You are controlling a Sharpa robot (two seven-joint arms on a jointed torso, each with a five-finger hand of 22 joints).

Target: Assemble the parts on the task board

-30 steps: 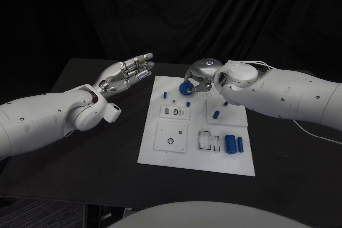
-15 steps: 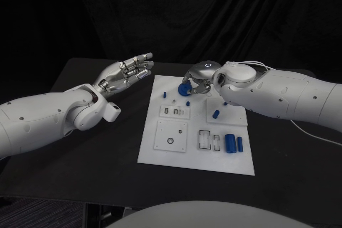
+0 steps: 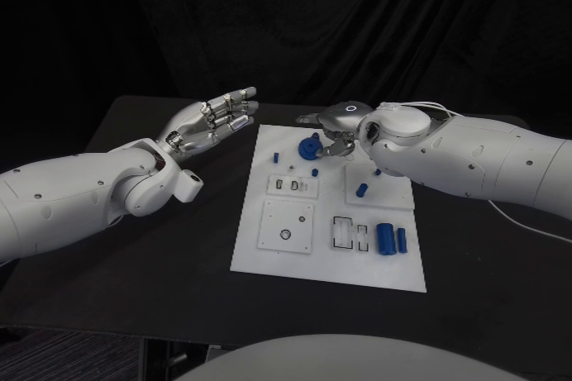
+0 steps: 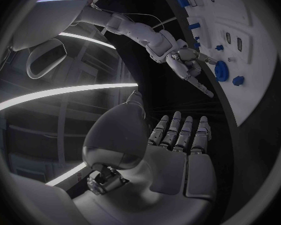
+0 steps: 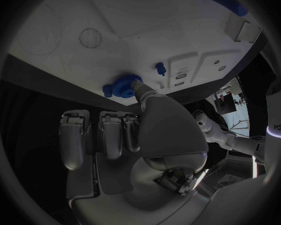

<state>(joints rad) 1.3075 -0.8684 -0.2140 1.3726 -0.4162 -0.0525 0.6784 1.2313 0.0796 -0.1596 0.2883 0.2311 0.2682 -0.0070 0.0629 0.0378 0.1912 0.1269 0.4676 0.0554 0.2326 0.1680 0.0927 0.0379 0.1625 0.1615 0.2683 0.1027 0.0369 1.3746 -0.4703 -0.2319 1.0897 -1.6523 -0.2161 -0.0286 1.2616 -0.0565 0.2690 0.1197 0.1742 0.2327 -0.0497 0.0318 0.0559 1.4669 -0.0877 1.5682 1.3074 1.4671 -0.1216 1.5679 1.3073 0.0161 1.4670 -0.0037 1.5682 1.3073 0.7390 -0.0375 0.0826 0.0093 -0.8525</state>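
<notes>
The white task board [image 3: 358,269] lies mid-table. A blue gear [image 3: 310,148] sits on the board's far end. My right hand [image 3: 339,130] hovers just beyond it with its fingers partly curled. In the right wrist view the thumb tip [image 5: 139,88] touches the gear [image 5: 120,85], and the other fingers [image 5: 109,135] stay off it. The left wrist view shows the gear [image 4: 222,71] flat on the board [image 4: 256,45] under the right hand [image 4: 187,65]. My left hand [image 3: 215,121] floats open, palm facing sideways, left of the board.
Small blue pegs [image 3: 277,158] [image 3: 315,173] [image 3: 360,191] stand on the board's far half. A thick blue cylinder [image 3: 385,238] and a thinner one [image 3: 402,241] lie near its right edge. White inset plates [image 3: 288,226] with slots cover its middle.
My right hand's fingers have opened and lifted off the blue gear, which now rests on the board. The left arm has not moved.
</notes>
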